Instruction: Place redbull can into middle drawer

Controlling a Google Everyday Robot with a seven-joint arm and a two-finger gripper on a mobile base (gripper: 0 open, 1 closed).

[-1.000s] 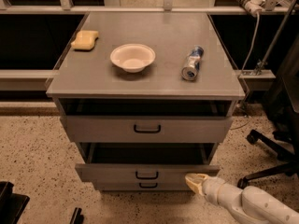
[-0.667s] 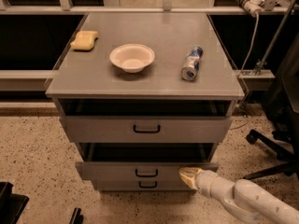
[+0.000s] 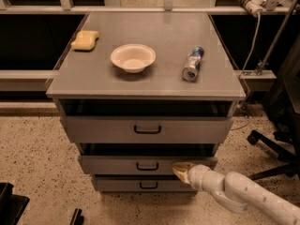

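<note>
Presently the gripper (image 3: pixel 181 170) is held at the middle drawer (image 3: pixel 108 165) front; its jaws are shut.

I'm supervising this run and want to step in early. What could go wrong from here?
The end effector sits at the middle drawer front, right of its handle; a push there may shut it. The drawer looks only partly open, so the can may not fit. The can lies on its side on the cabinet and could roll when touched.

Three drawers (image 3: pixel 103 130), one can (image 3: pixel 193 63), one bowl (image 3: pixel 133 57), one sponge (image 3: pixel 85 40), one gripper (image 3: pixel 180 169) at middle drawer (image 3: pixel 112 164).
</note>
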